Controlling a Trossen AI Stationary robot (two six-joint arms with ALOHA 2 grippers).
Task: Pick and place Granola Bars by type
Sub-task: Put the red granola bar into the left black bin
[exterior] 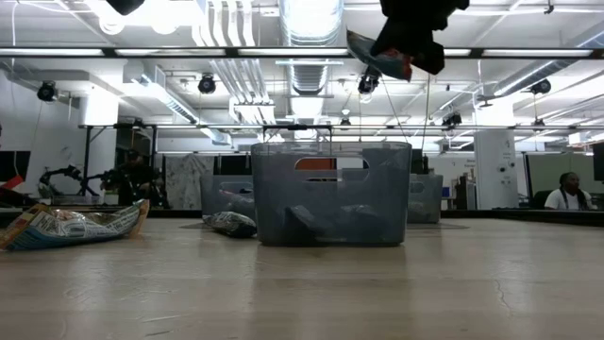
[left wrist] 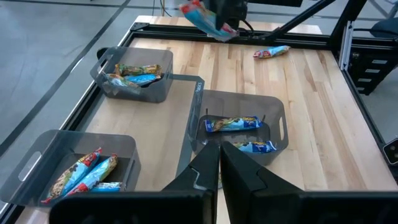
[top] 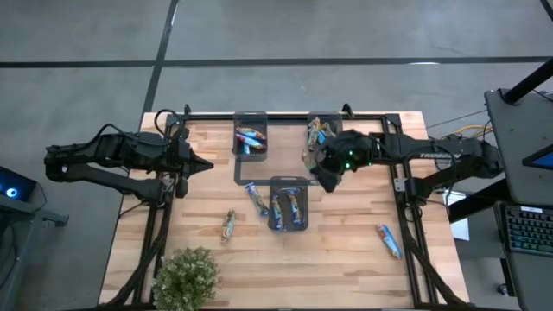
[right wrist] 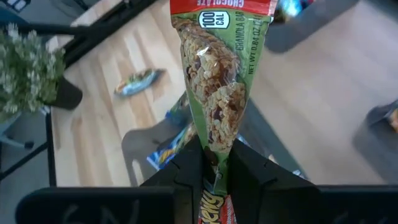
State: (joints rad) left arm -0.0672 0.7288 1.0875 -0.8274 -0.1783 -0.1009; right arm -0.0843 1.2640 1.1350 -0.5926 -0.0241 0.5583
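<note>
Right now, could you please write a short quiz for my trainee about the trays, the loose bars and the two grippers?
1. True or false: the left gripper holds a bar.
2. How many grey trays stand on the table? A) two B) three C) four
3. Fill in: the right gripper is shut on a ___.

Key: 1 false; 2 B; 3 granola bar.

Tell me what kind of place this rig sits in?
Likely a big open lab or workshop, not a home. The low view shows exposed ceiling ducts and strip lights, other equipment on benches, and a person seated far back. The wooden table stands on bare concrete floor.
</note>
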